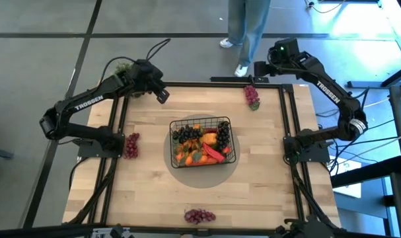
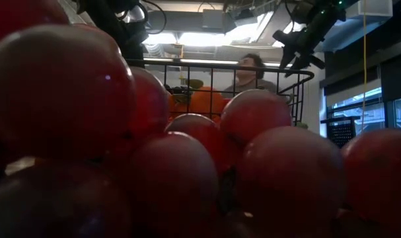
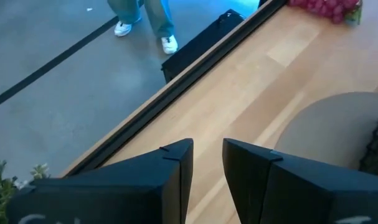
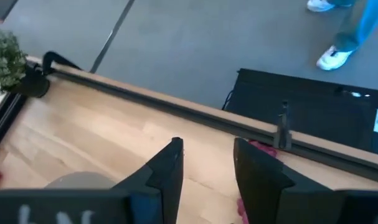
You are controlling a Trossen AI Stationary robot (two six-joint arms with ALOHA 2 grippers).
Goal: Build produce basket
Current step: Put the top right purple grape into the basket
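Note:
The black wire basket [image 1: 203, 142] stands on a round grey mat [image 1: 201, 177] at the table's middle. It holds oranges, dark grapes, a red pepper and other toy produce [image 1: 207, 149]. Three purple grape bunches lie loose on the wood: by the left edge [image 1: 131, 145], near the far right corner [image 1: 252, 96] and at the near edge [image 1: 199, 215]. My left gripper [image 1: 162, 94] hangs above the far left of the table, open, with bare wood showing between its fingers [image 3: 207, 168]. My right gripper [image 1: 259, 68] hovers over the far edge near the far grapes [image 4: 263, 149], open and holding nothing.
A leafy potted plant [image 1: 123, 66] stands at the far left corner. A person's legs [image 1: 246, 33] are on the floor past the far edge, next to a black flat case [image 4: 313, 106]. The near grapes [image 2: 154, 152] fill the low view and hide most of the basket [image 2: 220, 86].

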